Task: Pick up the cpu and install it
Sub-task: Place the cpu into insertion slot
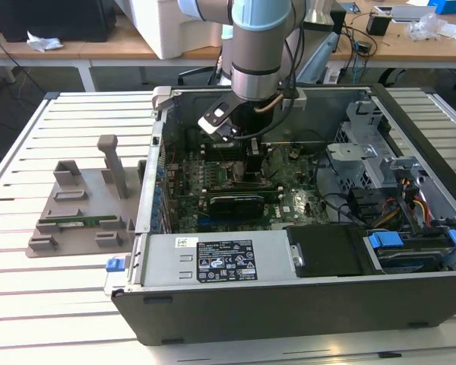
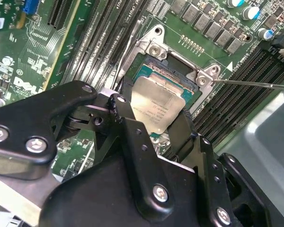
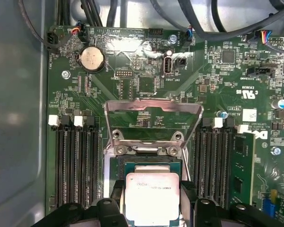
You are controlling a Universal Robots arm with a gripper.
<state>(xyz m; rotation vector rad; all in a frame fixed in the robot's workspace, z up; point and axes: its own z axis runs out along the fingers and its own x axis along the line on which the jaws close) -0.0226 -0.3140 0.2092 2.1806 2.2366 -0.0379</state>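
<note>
Cpu point(image 2: 157, 105) gripped over the open socket point(image 3: 146, 165), deep inside the computer case point(image 1: 289, 312).
The cpu is seen clamped between the black fingers point(image 2: 121, 113), directly above the socket on the green board point(image 3: 109, 87), with the metal frame point(image 3: 151, 105) swung up. Its near edge is covered by the fingers, and whether it is seated cannot be made out.

fine print covers the cpu point(image 3: 152, 196) lid, white lettering dots the motherboard point(image 3: 146, 61), and a black label point(image 1: 225, 261) sits on the near power supply point(image 1: 167, 268) (all too small to tell).
</note>
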